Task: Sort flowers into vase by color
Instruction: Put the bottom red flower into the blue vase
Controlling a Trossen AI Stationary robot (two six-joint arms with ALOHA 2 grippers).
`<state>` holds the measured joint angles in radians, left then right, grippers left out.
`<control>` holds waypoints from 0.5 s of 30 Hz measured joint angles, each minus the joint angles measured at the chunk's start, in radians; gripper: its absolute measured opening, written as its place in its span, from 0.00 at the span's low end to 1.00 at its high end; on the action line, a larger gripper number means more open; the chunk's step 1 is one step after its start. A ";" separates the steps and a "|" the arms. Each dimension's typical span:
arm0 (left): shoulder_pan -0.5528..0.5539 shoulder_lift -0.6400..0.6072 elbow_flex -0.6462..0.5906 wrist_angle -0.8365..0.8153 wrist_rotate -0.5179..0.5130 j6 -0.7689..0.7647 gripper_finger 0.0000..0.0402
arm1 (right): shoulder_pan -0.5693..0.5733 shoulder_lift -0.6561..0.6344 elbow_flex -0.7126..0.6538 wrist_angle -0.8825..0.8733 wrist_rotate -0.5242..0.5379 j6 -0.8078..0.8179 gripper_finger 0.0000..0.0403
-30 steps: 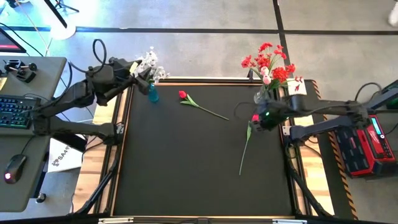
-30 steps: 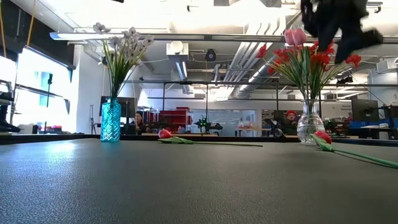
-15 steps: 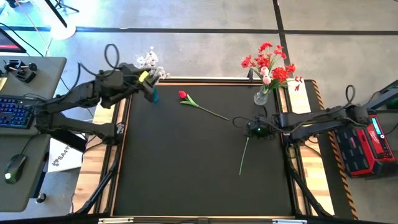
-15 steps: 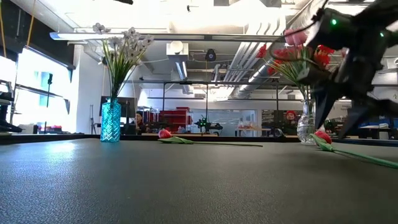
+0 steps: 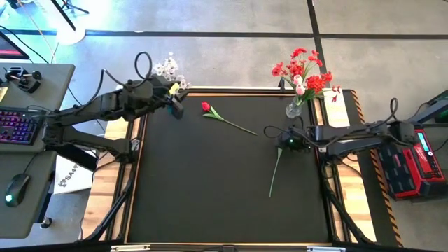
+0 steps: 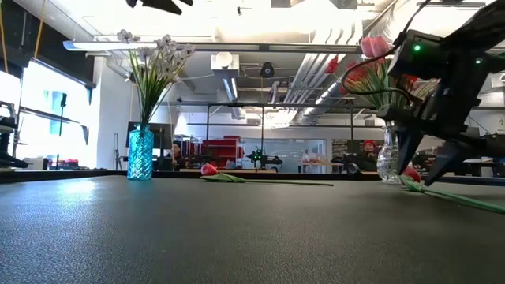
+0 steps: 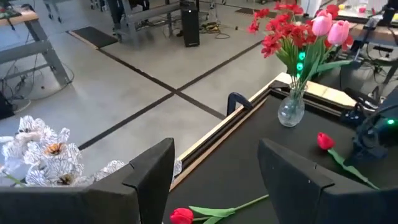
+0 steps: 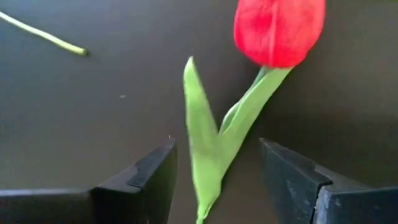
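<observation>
A red tulip [image 5: 205, 107] lies on the black mat at the far left, its stem [image 5: 234, 123] running toward the middle. A second red tulip [image 8: 280, 31] lies near the right edge; its stem [image 5: 274, 175] runs toward the near edge. My right gripper [image 8: 217, 180] is open low over this tulip's leaf [image 8: 205, 149]. In the low view its fingers [image 6: 430, 162] straddle the bud [image 6: 410, 173]. My left gripper [image 7: 217, 186] is open, high above the blue vase [image 6: 140, 154] of white flowers [image 6: 154, 59]. A clear vase [image 6: 390, 158] holds red and pink flowers [image 5: 301, 70].
The two vases stand at the mat's far corners, blue at the left and clear [image 5: 294, 108] at the right. The mat's middle and near half [image 5: 210, 196] are bare but for the right-hand tulip's stem. A desk with a keyboard [image 5: 17, 126] stands beyond the left edge, and red equipment [image 5: 413, 161] beyond the right.
My right gripper has dropped from high up to just above the mat, over the right-hand tulip's bud, tipping downward and rolling its wrist on the way. My left gripper has shifted a little toward the table's right, over the blue vase. Both stay open.
</observation>
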<state>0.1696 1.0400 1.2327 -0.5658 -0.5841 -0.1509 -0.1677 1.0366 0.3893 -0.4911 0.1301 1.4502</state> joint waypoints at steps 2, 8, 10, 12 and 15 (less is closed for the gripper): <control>0.000 0.001 0.000 -0.001 -0.001 -0.022 0.54 | -0.021 0.011 0.000 -0.007 -0.008 -0.024 0.52; 0.000 0.000 0.000 0.017 -0.002 -0.041 0.54 | -0.069 0.086 0.004 0.002 -0.040 -0.091 0.47; 0.000 0.000 0.000 0.027 -0.004 -0.059 0.54 | -0.071 0.104 0.006 0.000 -0.044 -0.106 0.44; 0.000 0.000 0.000 0.040 -0.004 -0.079 0.54 | -0.071 0.113 0.006 0.006 -0.043 -0.109 0.39; 0.000 0.000 0.000 0.049 0.000 -0.119 0.54 | -0.071 0.113 0.005 0.003 -0.044 -0.120 0.32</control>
<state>0.1696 1.0401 1.2327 -0.5172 -0.5841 -0.2702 -0.2390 1.1496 0.3943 -0.4882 0.0866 1.3299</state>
